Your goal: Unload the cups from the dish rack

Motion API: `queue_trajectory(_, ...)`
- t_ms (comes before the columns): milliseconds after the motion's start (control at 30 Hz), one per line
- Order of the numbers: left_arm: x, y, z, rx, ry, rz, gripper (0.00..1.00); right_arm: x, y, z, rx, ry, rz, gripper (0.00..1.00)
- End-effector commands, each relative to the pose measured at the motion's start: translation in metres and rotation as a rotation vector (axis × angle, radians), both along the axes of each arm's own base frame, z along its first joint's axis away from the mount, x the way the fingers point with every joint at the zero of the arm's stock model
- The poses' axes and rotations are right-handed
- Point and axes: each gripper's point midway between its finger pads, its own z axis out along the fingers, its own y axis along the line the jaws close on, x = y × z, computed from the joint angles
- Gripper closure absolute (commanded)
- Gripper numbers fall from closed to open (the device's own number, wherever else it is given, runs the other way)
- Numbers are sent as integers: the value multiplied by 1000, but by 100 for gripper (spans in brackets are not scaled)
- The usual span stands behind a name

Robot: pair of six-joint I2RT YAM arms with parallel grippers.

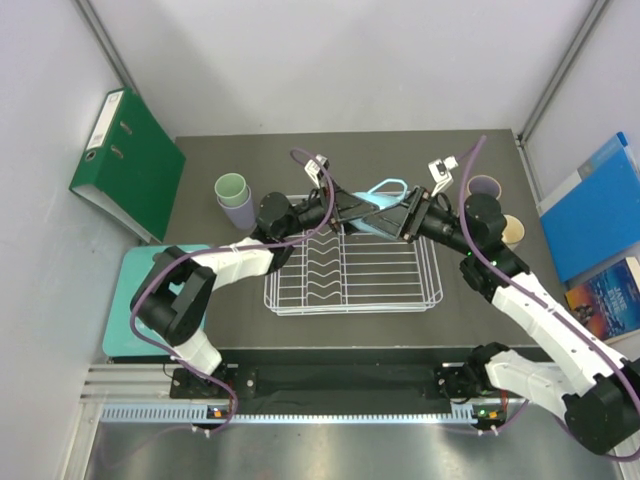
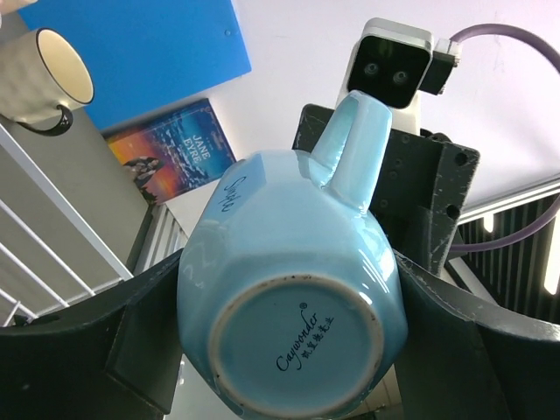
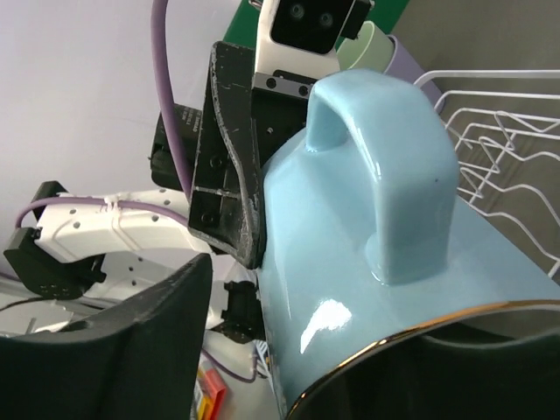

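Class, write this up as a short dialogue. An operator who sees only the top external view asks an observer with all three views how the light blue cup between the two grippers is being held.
Operator: From above I can't tell who has the light blue cup. Is the left gripper gripping it?
Observer: Yes. In the left wrist view, the left gripper has a finger pressed against each side of the cup's body.
Operator: And the right gripper?
Observer: In the right wrist view, one finger stands apart from the cup's wall. I cannot make out the other finger, so that grip is unclear.
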Motion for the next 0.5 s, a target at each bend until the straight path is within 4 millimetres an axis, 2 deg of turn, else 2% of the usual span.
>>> queue_trajectory(0, -3, 7, 33, -80, -138, 19, 100, -6, -6, 32, -13, -123, -27, 41)
queue_trajectory(167, 9, 17, 38, -84, -143, 61, 100, -5, -15, 25, -68, -131, -65, 47)
queue_trajectory(267, 14, 24, 42, -84, -148, 77, 100, -7, -19, 17, -95, -127, -76, 47)
queue_trajectory(300, 14, 24, 43, -83, -150, 77, 100, -8, -20, 15, -99, -120, -77, 49)
queue_trajectory(333, 15, 24, 43, -81, -152, 75, 100, -9, -20, 10, -106, -114, -74, 60)
queue_trajectory(367, 15, 24, 43, -81, -150, 74, 100, -10, -20, 9, -105, -114, -71, 63)
queue_trajectory(433, 14, 24, 45, -84, -151, 67, 100, -9, -19, 3, -108, -103, -68, 65)
queue_trajectory(467, 12, 24, 46, -89, -149, 61, 100, -11, -18, 2, -99, -99, -56, 62)
